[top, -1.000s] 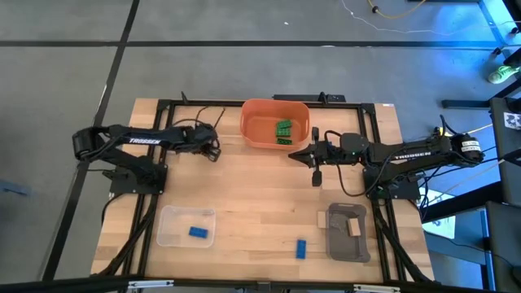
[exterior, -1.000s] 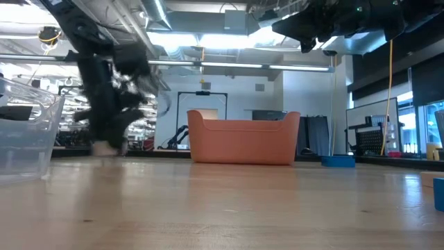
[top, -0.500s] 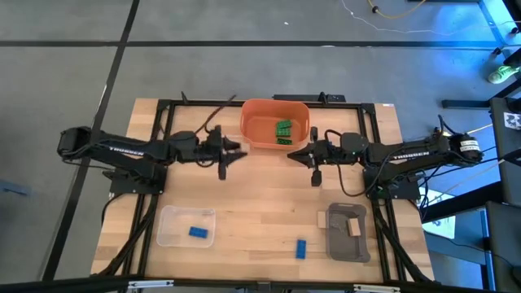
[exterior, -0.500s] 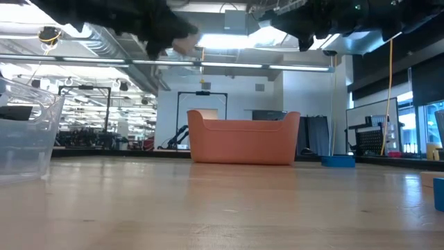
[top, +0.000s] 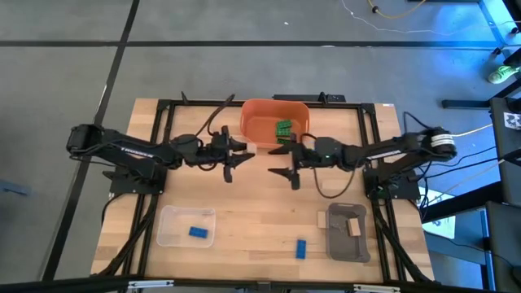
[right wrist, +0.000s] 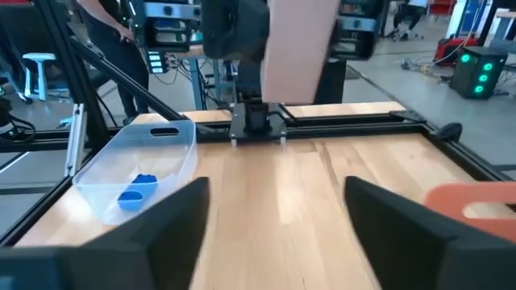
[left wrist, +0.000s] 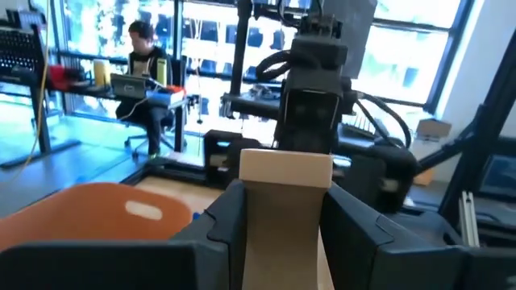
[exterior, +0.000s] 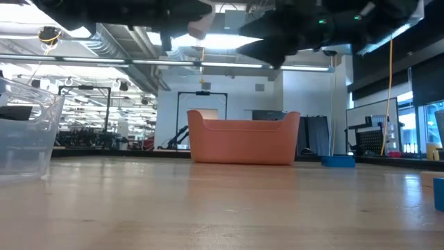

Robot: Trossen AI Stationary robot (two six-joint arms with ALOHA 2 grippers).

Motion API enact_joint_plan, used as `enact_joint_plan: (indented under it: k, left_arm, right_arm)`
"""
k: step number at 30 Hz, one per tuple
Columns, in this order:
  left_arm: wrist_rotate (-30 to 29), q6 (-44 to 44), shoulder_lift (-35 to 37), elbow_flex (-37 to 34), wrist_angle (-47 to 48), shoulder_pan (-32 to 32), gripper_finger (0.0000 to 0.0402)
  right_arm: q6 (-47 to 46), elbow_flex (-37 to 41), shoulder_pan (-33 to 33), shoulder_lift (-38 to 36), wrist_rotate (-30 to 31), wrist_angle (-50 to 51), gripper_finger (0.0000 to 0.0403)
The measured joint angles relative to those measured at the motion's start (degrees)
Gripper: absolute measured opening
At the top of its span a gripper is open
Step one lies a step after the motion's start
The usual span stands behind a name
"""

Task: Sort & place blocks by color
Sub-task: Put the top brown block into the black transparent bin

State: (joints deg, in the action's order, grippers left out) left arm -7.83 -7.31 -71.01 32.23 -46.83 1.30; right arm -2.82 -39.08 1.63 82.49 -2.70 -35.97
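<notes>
A tan block (left wrist: 286,201) is high above the table's middle, with my left gripper (top: 242,154) shut on it; the right wrist view shows the same block (right wrist: 298,48). My right gripper (top: 277,160) faces it from the table's right at the same height, fingers wide open, a short gap away and touching nothing. Green blocks (top: 283,130) lie in the orange bin (top: 254,134) just beyond both grippers. One blue block (top: 198,232) lies in the clear tray (top: 172,238). Another tan block (top: 354,227) lies in the grey tray (top: 342,247). My left gripper pinches the tan block by two opposite faces (left wrist: 251,201) between its two fingers. The fingers lie level and point toward the table's right. The block's free end (left wrist: 286,165) sticks out past the fingertips toward the right arm. It hangs clear of the table.
A loose blue block (top: 300,248) lies on the wood near the front edge, left of the grey tray. The black frame (top: 163,106) runs round the table. Beyond the table, a person (left wrist: 149,56) sits at a desk.
My left gripper has risen from the tabletop with the tan block and swung toward the table's middle. My right gripper has moved toward the table's left, up to the left gripper, and has opened wide.
</notes>
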Motion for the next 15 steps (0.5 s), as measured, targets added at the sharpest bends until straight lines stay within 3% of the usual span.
enact_joint_plan:
  k: [5,10,15]
  left_arm:
    - [1.25,1.3,-5.49,-0.01,-8.33,-0.01,0.011]
    - [2.9,2.14,-11.39,-0.02,-18.44,-0.56,0.011]
    - [2.86,3.37,-14.26,0.54,-20.87,-0.74,0.011]
  right_arm:
    - [-0.36,-5.49,0.0,5.59,-1.1,0.16,0.0343]
    - [-1.78,-8.4,-0.02,8.84,-2.0,0.25,0.0347]
    - [-1.59,-9.08,-0.07,9.36,-2.95,-1.32,0.0346]
